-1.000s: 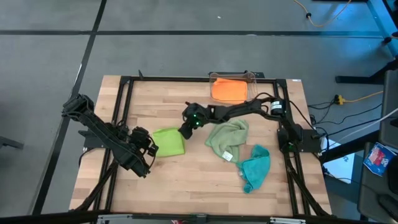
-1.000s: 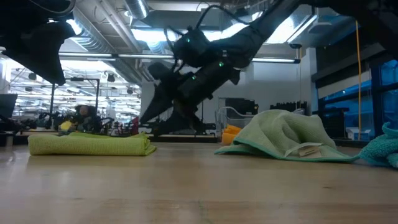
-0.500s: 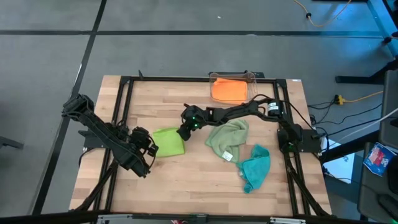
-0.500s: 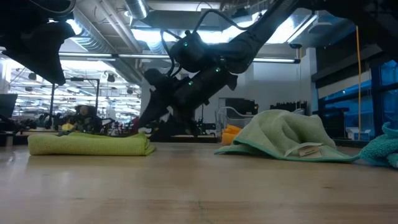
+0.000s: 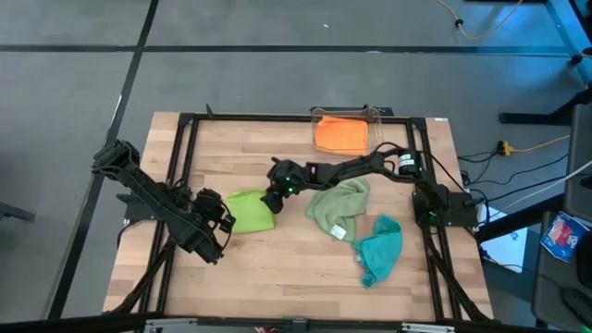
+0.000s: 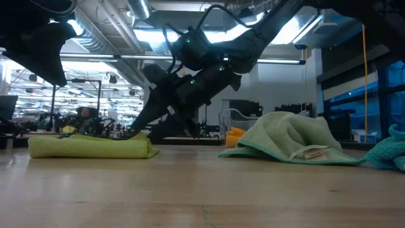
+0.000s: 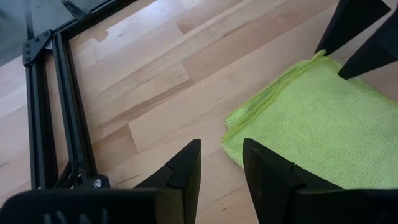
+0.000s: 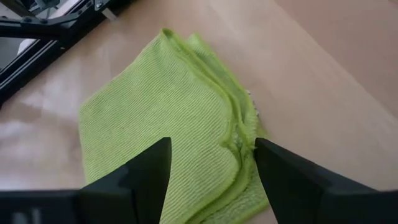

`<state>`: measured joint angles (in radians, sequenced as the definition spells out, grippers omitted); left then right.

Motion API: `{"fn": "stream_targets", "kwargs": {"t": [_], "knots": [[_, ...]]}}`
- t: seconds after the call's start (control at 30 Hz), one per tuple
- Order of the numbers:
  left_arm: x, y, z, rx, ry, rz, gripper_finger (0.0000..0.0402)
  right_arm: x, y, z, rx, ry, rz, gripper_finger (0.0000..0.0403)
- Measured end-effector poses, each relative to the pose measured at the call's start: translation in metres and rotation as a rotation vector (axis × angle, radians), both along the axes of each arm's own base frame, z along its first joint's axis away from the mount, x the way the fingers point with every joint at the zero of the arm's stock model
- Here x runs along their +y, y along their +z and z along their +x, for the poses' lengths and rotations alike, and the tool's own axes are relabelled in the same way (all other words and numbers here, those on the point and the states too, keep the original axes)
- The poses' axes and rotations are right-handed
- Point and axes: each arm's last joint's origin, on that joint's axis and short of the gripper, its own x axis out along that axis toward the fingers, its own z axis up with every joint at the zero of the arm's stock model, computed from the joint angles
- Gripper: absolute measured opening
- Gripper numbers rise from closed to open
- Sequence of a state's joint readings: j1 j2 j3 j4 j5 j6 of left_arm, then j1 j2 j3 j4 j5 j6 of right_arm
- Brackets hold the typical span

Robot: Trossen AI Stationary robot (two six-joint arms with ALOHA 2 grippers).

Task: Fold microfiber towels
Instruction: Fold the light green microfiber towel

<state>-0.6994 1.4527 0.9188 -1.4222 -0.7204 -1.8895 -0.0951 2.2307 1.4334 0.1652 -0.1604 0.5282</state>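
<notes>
In the low view we are seeing the teal towel (image 6: 391, 154) cut off by the picture's edge. The sage green towel (image 6: 288, 140) is hiding most of the orange towel (image 6: 235, 135) behind it. From above, our right end effector (image 5: 270, 197) is covering the lime green towel's (image 5: 248, 212) far right corner.

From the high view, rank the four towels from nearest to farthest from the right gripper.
Right gripper, fingers spread:
1. Lime green towel, directly under its tips, toward the left arm.
2. Sage green towel, just to its right.
3. Orange towel, in the clear bin at the table's far edge.
4. Teal towel, near right.
</notes>
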Motion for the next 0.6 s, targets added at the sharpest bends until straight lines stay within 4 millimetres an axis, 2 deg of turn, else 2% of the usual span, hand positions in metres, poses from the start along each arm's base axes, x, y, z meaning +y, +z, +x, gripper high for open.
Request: {"fn": "stream_targets", "kwargs": {"t": [0.33,0.6], "knots": [[0.0,0.0,0.0,-0.001,0.001,-0.001,0.0111,0.0029,-0.0005,0.0001,0.006,-0.013,-0.033,0.0186],[0.0,0.0,0.0,-0.002,0.001,-0.001,0.0111,0.0007,-0.0004,0.0002,0.006,-0.042,-0.112,0.0182]]}}
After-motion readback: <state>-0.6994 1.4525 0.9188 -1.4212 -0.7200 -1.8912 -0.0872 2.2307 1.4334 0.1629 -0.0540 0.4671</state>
